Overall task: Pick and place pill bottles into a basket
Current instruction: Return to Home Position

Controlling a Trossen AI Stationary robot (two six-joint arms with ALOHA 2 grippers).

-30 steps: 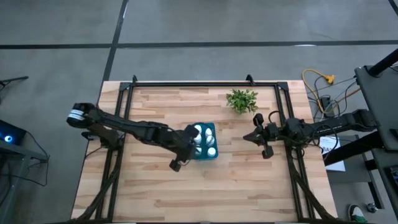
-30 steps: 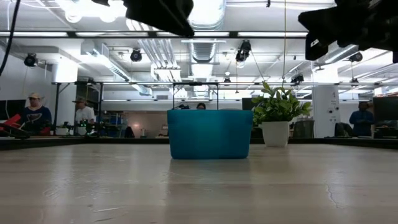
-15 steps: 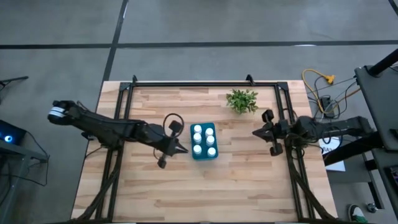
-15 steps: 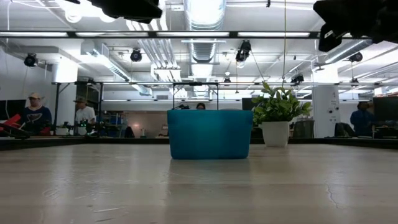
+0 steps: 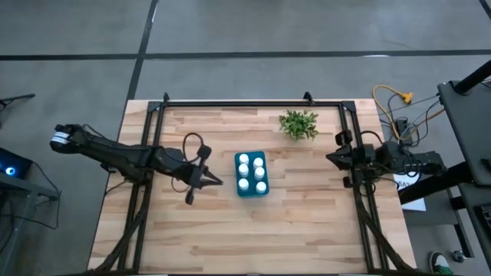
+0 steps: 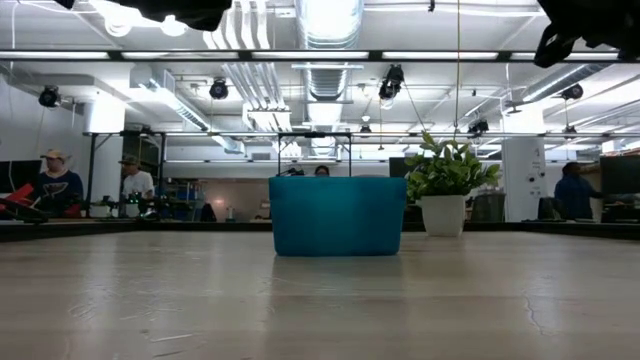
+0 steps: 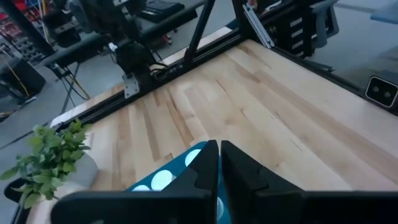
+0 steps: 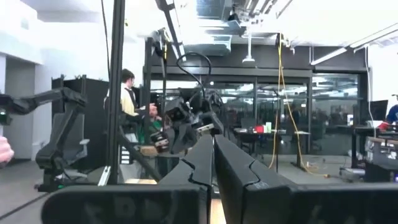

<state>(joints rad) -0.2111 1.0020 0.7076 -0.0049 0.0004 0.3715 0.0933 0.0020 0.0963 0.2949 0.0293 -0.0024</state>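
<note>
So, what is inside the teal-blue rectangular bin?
Six small white pill bottles, in two rows; only their round caps show from above. Their bodies and the floor of the teal-blue rectangular bin are covered.

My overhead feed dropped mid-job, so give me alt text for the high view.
Six white pill bottles stand in two rows inside the teal basket on the wooden table. The left gripper hovers left of the basket, the right gripper by the table's right edge; a small plant sits nearer the far edge.

Grey concrete floor (image 5: 307, 31) surrounds the wooden table (image 5: 230, 238); bright ceiling lights (image 6: 325, 20), exposed ducts (image 6: 245, 85), people (image 6: 55, 180) at benches behind.
</note>
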